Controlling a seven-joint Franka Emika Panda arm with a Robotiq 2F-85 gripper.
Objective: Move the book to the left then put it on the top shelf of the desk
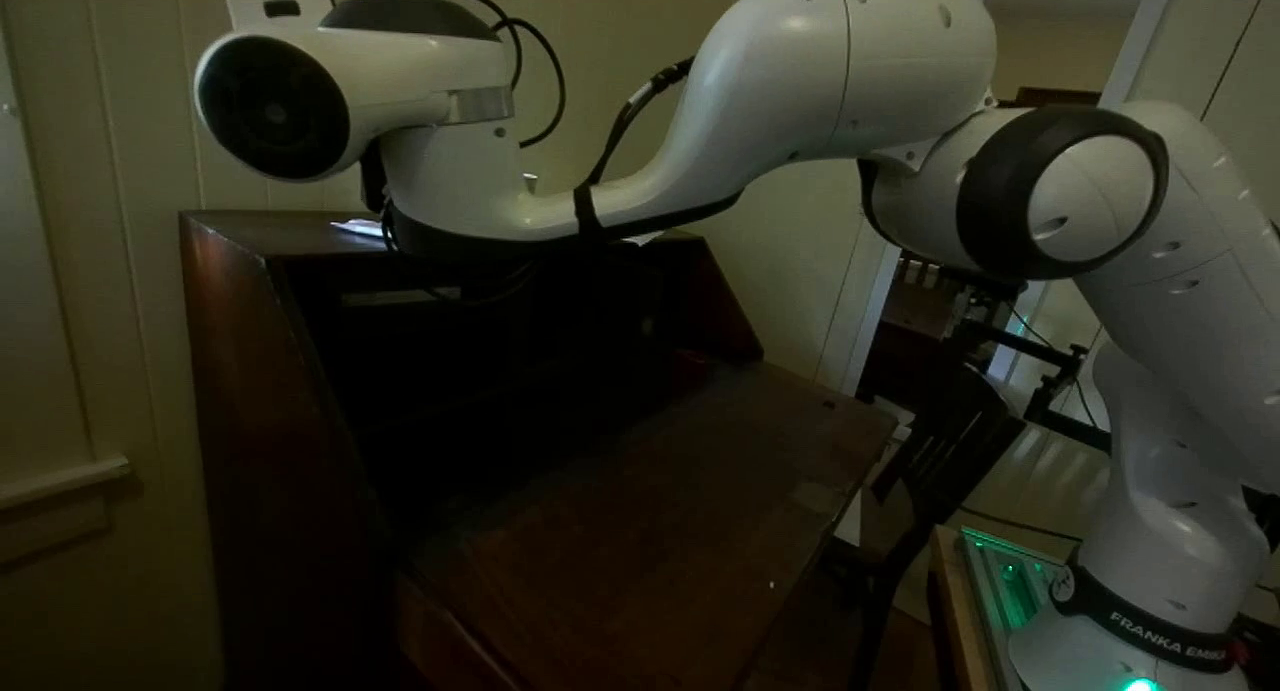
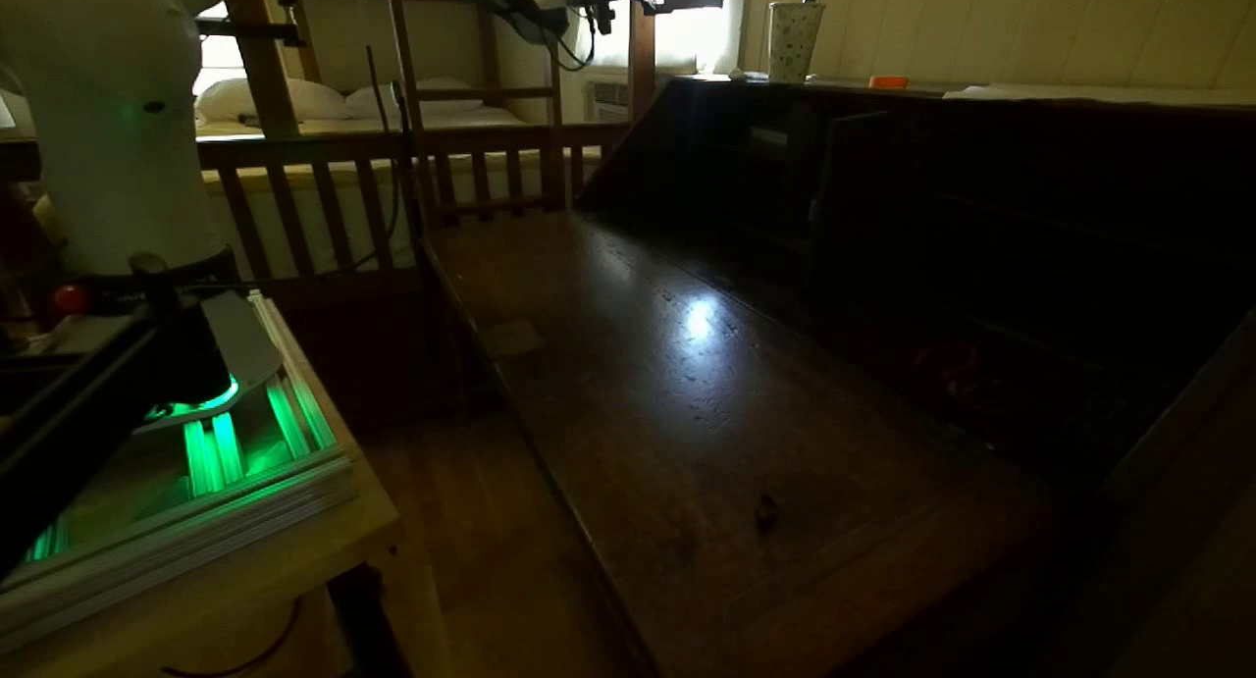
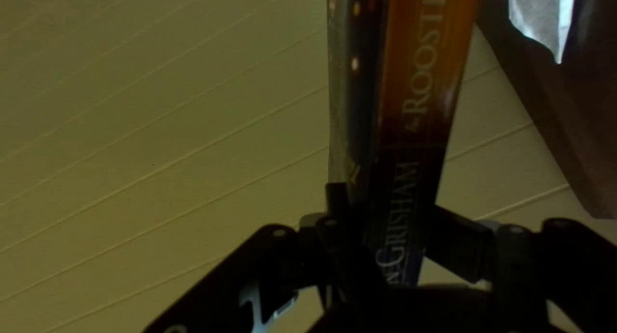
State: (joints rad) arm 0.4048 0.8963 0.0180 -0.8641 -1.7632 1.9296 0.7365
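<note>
Clearly, the book (image 3: 405,130) has a pale-lettered orange and dark spine.

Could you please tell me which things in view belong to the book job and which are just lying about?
Part of the job:
book, clasped in the gripper
top shelf of the desk

Just lying about:
speckled cup, small orange item and white papers, all on the top shelf
reddish thing inside the desk, too dim to identify

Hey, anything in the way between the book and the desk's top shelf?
Nothing visible blocks the book, held in the gripper; but a cup, an orange item and papers sit on the top shelf.
</note>
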